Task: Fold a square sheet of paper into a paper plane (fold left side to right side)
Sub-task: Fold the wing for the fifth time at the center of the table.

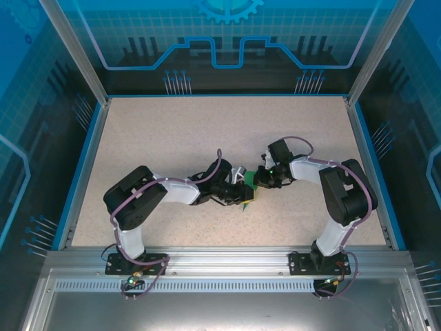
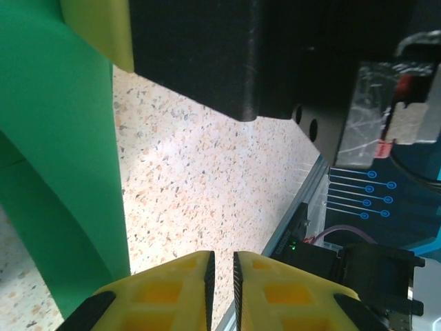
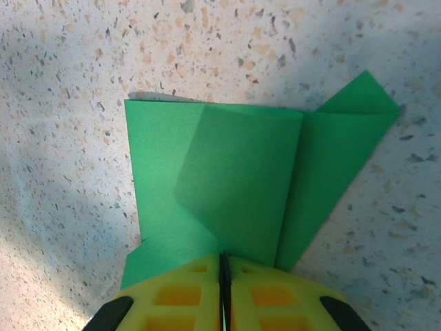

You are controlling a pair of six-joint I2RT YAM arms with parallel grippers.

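Creased bright green paper sheet [image 3: 227, 186] mid-table [image 1: 172, 131], pinched in closed right hand [image 3: 224, 265]. Left hand [image 2: 222, 279] nearly shut, gripping nothing, beside a raised flap. Risk: thin paper slipping or tearing, skewing the crease.

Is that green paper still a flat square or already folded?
Folded. In the right wrist view the green paper shows overlapping layers, creases and a pointed flap sticking out, with the right gripper shut on its near edge.
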